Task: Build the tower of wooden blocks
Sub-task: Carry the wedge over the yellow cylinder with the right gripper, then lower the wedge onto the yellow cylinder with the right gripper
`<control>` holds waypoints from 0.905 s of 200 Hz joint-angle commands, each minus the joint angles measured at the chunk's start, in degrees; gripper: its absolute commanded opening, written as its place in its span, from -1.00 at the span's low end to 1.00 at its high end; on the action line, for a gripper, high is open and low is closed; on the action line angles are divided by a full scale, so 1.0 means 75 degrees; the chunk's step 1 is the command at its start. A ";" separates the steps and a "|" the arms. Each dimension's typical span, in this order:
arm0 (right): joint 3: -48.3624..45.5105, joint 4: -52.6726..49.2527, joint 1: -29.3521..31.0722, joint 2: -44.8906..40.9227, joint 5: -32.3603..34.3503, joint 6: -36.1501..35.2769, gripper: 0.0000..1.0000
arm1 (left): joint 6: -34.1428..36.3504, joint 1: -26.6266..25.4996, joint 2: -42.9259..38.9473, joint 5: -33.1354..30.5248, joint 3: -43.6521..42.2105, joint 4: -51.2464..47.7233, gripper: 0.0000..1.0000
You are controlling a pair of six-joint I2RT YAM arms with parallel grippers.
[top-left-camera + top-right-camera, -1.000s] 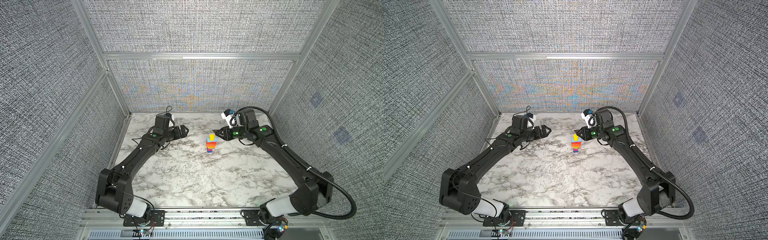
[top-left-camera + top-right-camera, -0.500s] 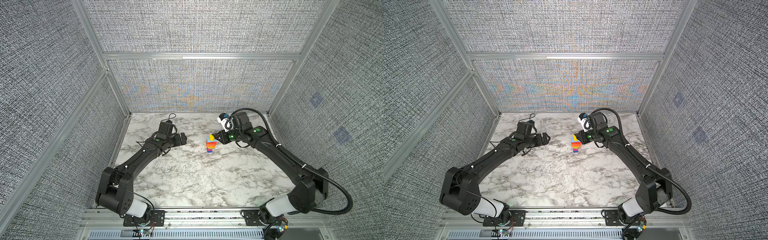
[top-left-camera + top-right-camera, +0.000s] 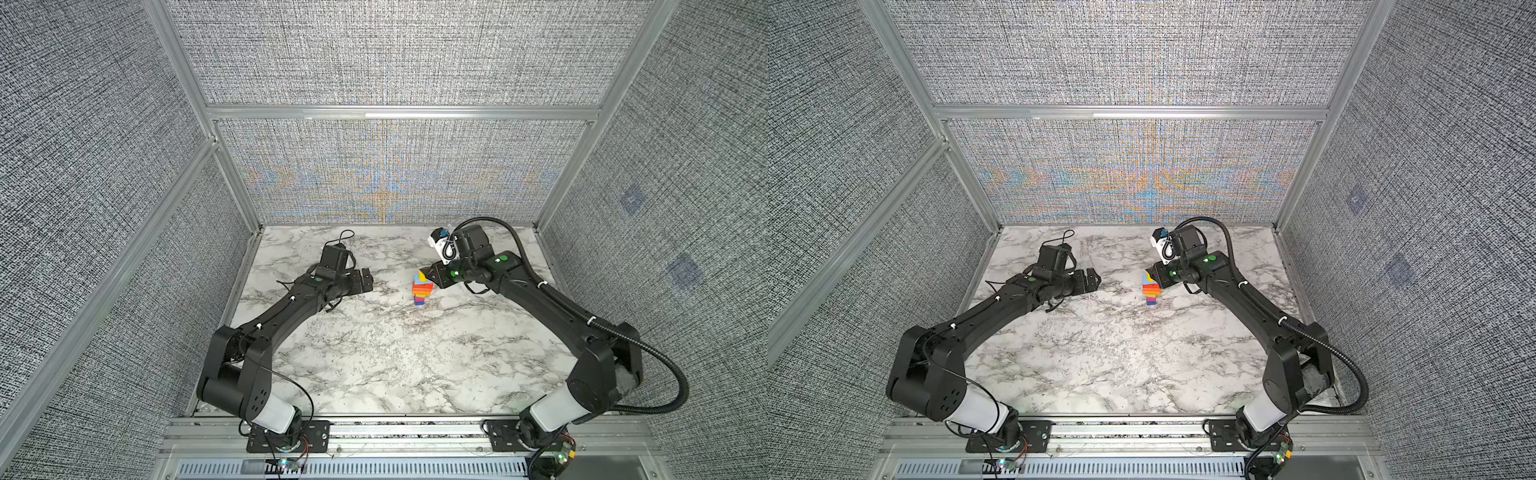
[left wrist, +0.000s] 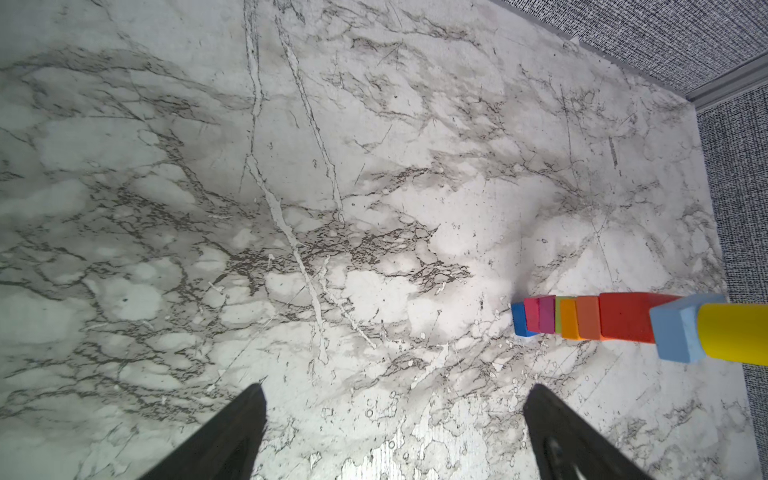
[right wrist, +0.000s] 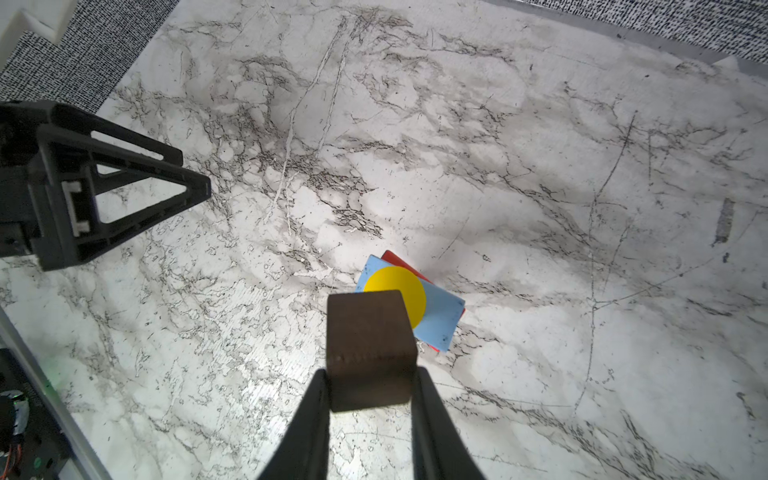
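Now hovers with the brown cube (image 5: 368, 328) clamped tight between the jaws of the right gripper (image 5: 371, 374), just above and slightly off the yellow cylinder (image 5: 390, 286) topping the tower (image 3: 423, 286), toward the back of the table (image 3: 374, 353): probably lining up the last drop. Holds the left gripper (image 4: 397, 388) empty, jaws spread wide, well aside, likely to avoid a knock.

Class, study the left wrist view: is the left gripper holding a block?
No: the left gripper stands open with only bare table between its fingers, and the tower stands apart from it.
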 commanded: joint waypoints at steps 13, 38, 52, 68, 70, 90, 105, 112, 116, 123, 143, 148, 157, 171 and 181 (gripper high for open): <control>0.0139 0.0193 0.0015 0.0111 0.0045 -0.0061 -0.63 | 0.0097 0.0000 0.0064 -0.0036 0.0085 0.0072 0.97; 0.0191 0.0169 0.0012 0.0246 0.0061 -0.0091 -0.63 | 0.0119 0.0011 0.0166 -0.0044 0.0145 0.0049 0.97; 0.0225 0.0129 0.0013 0.0306 0.0082 -0.0090 -0.63 | 0.0133 0.0018 0.0228 -0.0060 0.0200 0.0020 0.98; 0.0270 0.0077 0.0019 0.0354 0.0105 -0.0115 -0.63 | 0.0129 0.0009 0.0275 -0.0062 0.0258 -0.0021 0.97; 0.0273 0.0076 0.0017 0.0361 0.0105 -0.0120 -0.63 | 0.0123 0.0011 0.0283 -0.0056 0.0262 -0.0022 0.98; 0.0283 0.0053 0.0013 0.0390 0.0117 -0.0142 -0.63 | 0.0119 0.0011 0.0278 -0.0060 0.0276 -0.0012 0.97; 0.0285 0.0050 0.0012 0.0411 0.0128 -0.0157 -0.63 | 0.0109 0.0011 0.0285 -0.0062 0.0287 -0.0010 0.98; 0.0286 0.0054 0.0017 0.0405 0.0119 -0.0160 -0.63 | 0.0109 0.0020 0.0280 -0.0055 0.0289 -0.0010 0.97; 0.0284 0.0053 0.0014 0.0424 0.0128 -0.0158 -0.63 | 0.0109 0.0018 0.0282 -0.0047 0.0287 -0.0010 0.98; 0.0295 0.0045 0.0023 0.0431 0.0139 -0.0158 -0.63 | 0.0097 0.0011 0.0293 -0.0041 0.0289 -0.0010 0.98; 0.0315 0.0029 0.0014 0.0479 0.0175 -0.0161 -0.62 | 0.0073 0.0011 0.0307 -0.0025 0.0264 -0.0010 0.98; 0.0327 0.0029 0.0024 0.0483 0.0175 -0.0166 -0.62 | 0.0072 0.0015 0.0307 -0.0017 0.0264 -0.0010 0.98; 0.0343 0.0028 0.0014 0.0494 0.0175 -0.0169 -0.62 | 0.0074 0.0013 0.0299 -0.0012 0.0264 -0.0010 0.98; 0.0345 0.0026 0.0018 0.0492 0.0154 -0.0163 -0.62 | 0.0074 0.0014 0.0290 -0.0015 0.0264 -0.0010 0.98; 0.0334 0.0020 0.0013 0.0490 0.0184 -0.0169 -0.62 | 0.0074 0.0020 0.0288 -0.0030 0.0264 -0.0022 0.98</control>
